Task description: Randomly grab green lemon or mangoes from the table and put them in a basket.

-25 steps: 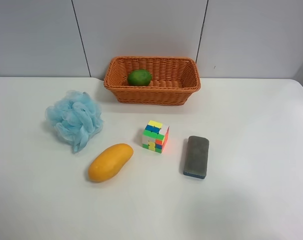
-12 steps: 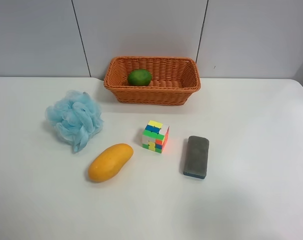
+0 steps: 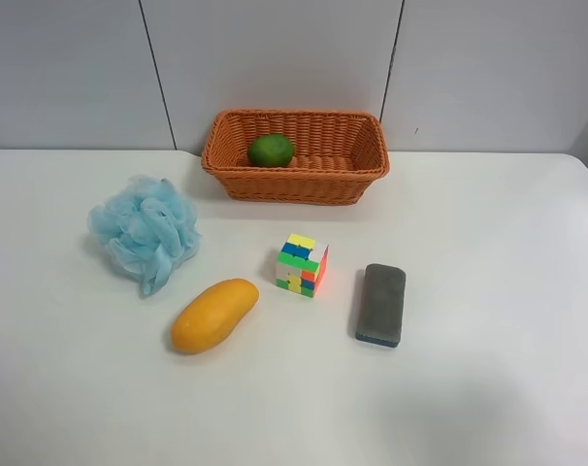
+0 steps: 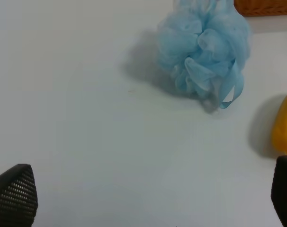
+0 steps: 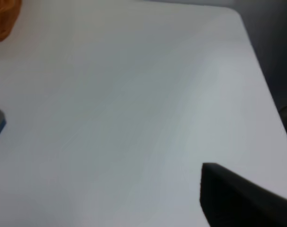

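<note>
The green lemon [image 3: 271, 149] lies inside the orange-brown wicker basket [image 3: 304, 184] at the back of the white table [image 3: 488, 243]. The orange-yellow mango [image 3: 214, 315] lies on the table in front of the basket; its edge also shows in the left wrist view [image 4: 284, 127]. No arm shows in the exterior high view. My left gripper [image 4: 148, 191] is open and empty above bare table, with the mango off to one side of it. Only one dark finger [image 5: 238, 198] of my right gripper shows, over bare table.
A light blue bath pouf [image 3: 145, 231] lies beside the mango and shows in the left wrist view [image 4: 202, 52]. A colourful puzzle cube [image 3: 303, 264] and a grey eraser block [image 3: 381, 304] lie mid-table. The table's edge [image 5: 264, 80] shows in the right wrist view.
</note>
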{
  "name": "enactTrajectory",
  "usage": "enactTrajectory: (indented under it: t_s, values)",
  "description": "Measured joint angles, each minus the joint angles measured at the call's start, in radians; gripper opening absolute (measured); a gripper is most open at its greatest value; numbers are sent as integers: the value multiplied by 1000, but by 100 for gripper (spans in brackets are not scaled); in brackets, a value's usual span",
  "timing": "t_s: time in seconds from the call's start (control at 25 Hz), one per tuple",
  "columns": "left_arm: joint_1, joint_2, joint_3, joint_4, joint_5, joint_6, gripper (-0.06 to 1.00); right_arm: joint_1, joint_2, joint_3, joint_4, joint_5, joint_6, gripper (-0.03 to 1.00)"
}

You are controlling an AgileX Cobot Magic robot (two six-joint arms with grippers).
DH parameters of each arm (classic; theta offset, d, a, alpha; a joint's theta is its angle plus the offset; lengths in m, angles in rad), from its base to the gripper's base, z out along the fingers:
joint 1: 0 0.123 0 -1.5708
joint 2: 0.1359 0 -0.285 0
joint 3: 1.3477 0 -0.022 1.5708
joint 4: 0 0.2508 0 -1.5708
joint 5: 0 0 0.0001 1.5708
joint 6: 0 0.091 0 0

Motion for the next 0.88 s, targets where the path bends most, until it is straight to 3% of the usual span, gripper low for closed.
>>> enactTrajectory:
  t_s: [0.12, 0.88]
  values:
    - [0, 0, 0, 0, 0, 0, 99, -34, 0, 0, 5, -1, 0, 99]
    - [0, 0, 0, 0, 0, 0, 99, -35, 0, 0, 5, -1, 0, 99]
